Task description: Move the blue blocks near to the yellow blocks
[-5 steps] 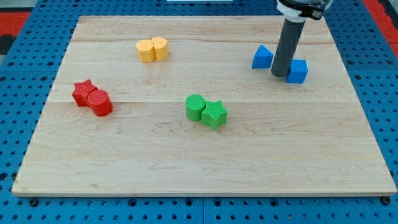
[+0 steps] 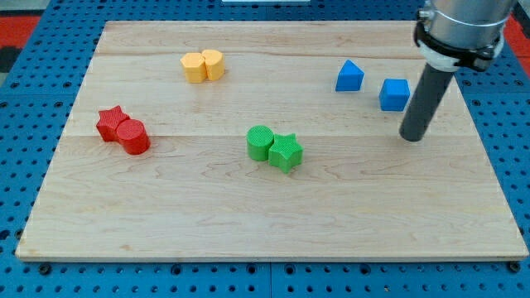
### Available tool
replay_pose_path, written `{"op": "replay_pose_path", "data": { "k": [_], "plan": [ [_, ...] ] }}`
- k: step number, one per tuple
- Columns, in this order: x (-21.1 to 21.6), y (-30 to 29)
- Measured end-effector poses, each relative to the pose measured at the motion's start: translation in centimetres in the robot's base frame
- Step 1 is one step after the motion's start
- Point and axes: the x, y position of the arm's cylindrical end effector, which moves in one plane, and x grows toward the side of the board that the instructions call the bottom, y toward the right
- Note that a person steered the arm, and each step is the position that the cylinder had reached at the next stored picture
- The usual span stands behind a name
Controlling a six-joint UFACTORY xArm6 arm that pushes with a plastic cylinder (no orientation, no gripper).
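Two blue blocks sit at the view's upper right: a blue triangular block (image 2: 349, 76) and, right of it, a blue cube (image 2: 395, 94). Two yellow blocks (image 2: 203, 65) stand touching each other at the view's upper left. My tip (image 2: 411, 137) rests on the board just below and to the right of the blue cube, a small gap apart from it. The rod rises from there to the view's top right.
A red star and a red cylinder (image 2: 123, 130) touch each other at the view's left. A green cylinder and a green star (image 2: 275, 146) touch each other at the middle. The wooden board (image 2: 265, 223) lies on a blue pegboard.
My tip has moved from between the two blue blocks to the right and down, now below-right of the blue cube. The blocks have barely moved.
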Motion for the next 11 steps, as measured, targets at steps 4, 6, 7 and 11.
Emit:
{"op": "replay_pose_path", "data": {
  "k": [4, 6, 7, 11],
  "plan": [
    [-10.4, -3.4],
    [-13.3, -16.5],
    [-15.7, -23.1],
    [-8.2, -3.4]
  ]
}}
